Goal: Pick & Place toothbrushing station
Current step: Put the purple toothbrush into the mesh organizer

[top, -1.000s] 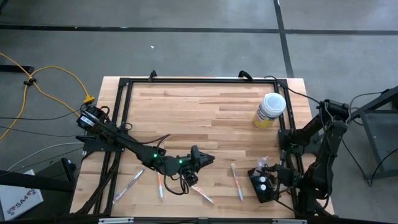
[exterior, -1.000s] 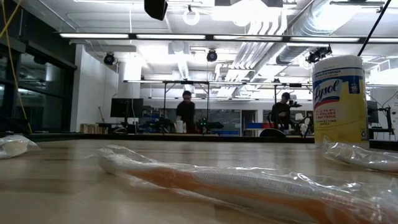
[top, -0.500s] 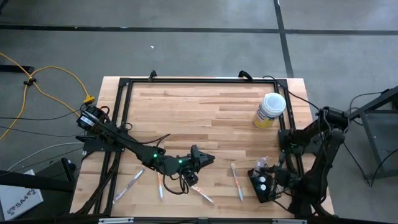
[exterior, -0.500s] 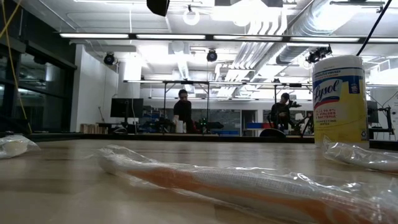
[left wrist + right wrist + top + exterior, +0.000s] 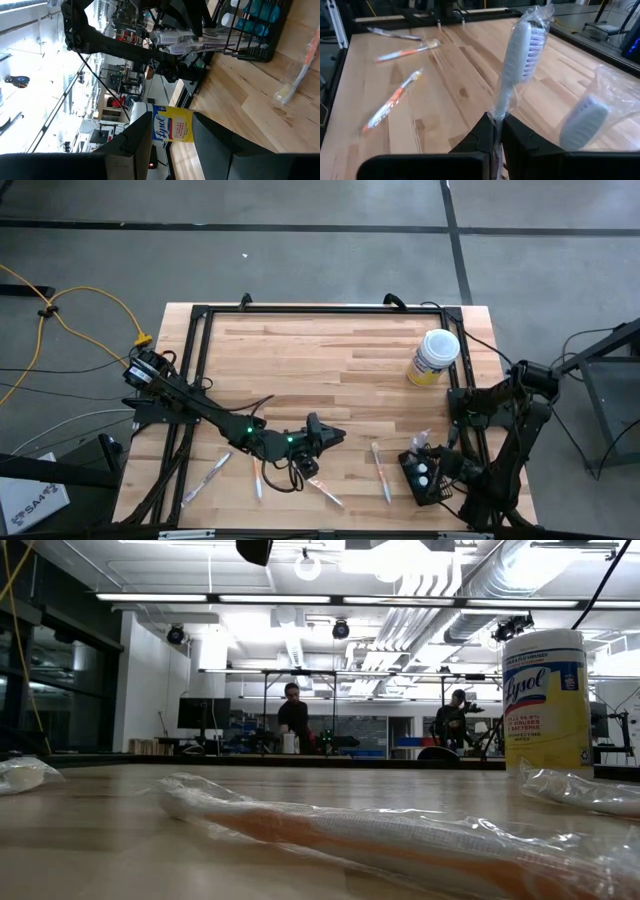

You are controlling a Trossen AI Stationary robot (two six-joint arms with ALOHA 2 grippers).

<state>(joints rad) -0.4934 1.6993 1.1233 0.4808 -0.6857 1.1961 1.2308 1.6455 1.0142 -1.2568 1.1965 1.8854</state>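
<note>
Right gripper [image 5: 497,131]: a wrapped toothbrush [image 5: 516,60] is being gripped between closed jaws, its long axis upright, directly over the basket [image 5: 421,477].
Basket: sitting at the table's near right corner.
Left gripper [image 5: 333,436]: waiting mid-table, jaws apart, empty, farther off.

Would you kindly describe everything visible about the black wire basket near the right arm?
The black wire-mesh basket is small and rectangular, standing on the wooden table at its front right corner, under the right arm. Inside it stand bottles with white caps and teal bodies. Wrapped toothbrushes stick out past its rim. The right gripper, shut on one toothbrush, is above it.
</note>
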